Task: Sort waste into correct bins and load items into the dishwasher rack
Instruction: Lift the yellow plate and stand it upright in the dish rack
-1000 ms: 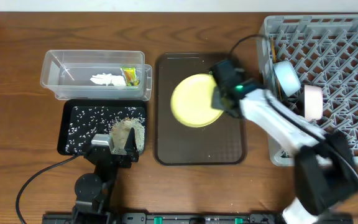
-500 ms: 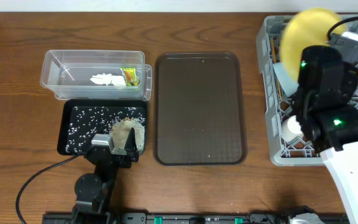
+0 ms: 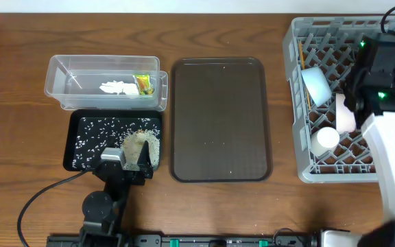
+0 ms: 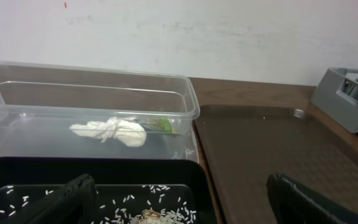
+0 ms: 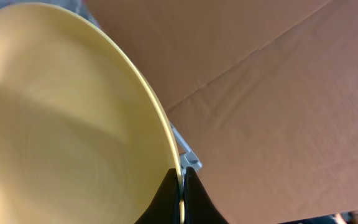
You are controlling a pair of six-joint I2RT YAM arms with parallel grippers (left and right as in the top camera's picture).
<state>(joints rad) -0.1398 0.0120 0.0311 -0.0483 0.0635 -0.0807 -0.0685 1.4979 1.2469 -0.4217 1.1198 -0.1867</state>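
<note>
My right gripper (image 5: 181,182) is shut on the rim of the pale-yellow plate (image 5: 61,124), which stands on edge and fills the right wrist view. In the overhead view the right arm (image 3: 379,68) is over the grey rack (image 3: 306,171) and hides the plate and fingers. The rack holds a light-blue bowl (image 3: 316,82), a white bowl (image 3: 345,113) and a white cup (image 3: 326,138). My left gripper (image 4: 182,208) is open above the black tray (image 3: 88,137) with rice scraps (image 3: 139,147). The clear tub (image 3: 105,82) holds tissue (image 4: 114,132) and the wrapper (image 3: 143,84).
The dark-brown serving tray (image 3: 218,120) lies between the bins and the rack, with nothing on it. A sliver of grey rack (image 5: 185,154) shows beside the plate's rim in the right wrist view. Bare wooden table surrounds everything.
The right arm lifted the plate off the brown tray and carried it right, over the rack. The plate has gone out of sight in the overhead view. The left arm has not moved.
</note>
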